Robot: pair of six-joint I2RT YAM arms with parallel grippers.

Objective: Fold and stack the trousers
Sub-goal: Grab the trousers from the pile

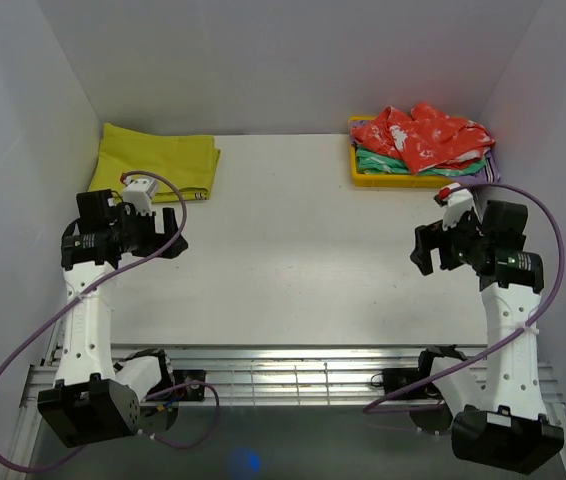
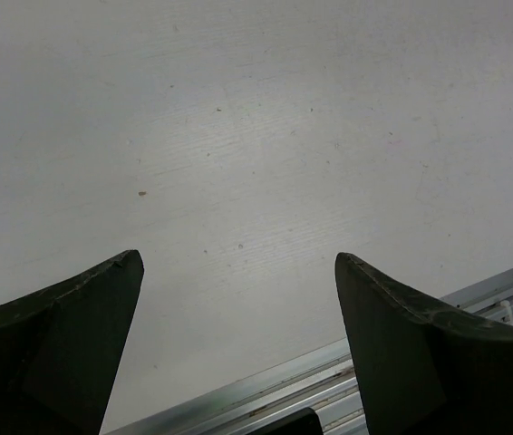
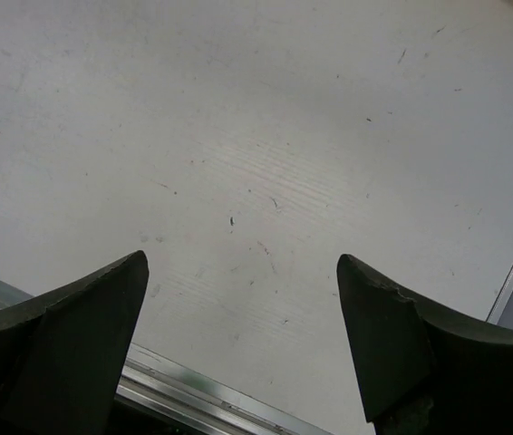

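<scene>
The red-orange, white-blotched trousers (image 1: 423, 135) lie crumpled on top of a pile in a yellow tray (image 1: 361, 177) at the back right of the table. My left gripper (image 1: 175, 245) hovers over the left side of the table, far from them, open with nothing between its fingers (image 2: 75, 335). Just in front of the tray, on the right side, my right gripper (image 1: 420, 255) also stands open and empty. Both wrist views show only bare white tabletop between the dark fingers (image 3: 401, 335).
A folded yellow cloth (image 1: 158, 160) lies at the back left. A green mottled garment (image 1: 388, 163) sits under the trousers in the tray. White walls close in the table on three sides. A metal rail (image 1: 293, 375) runs along the near edge.
</scene>
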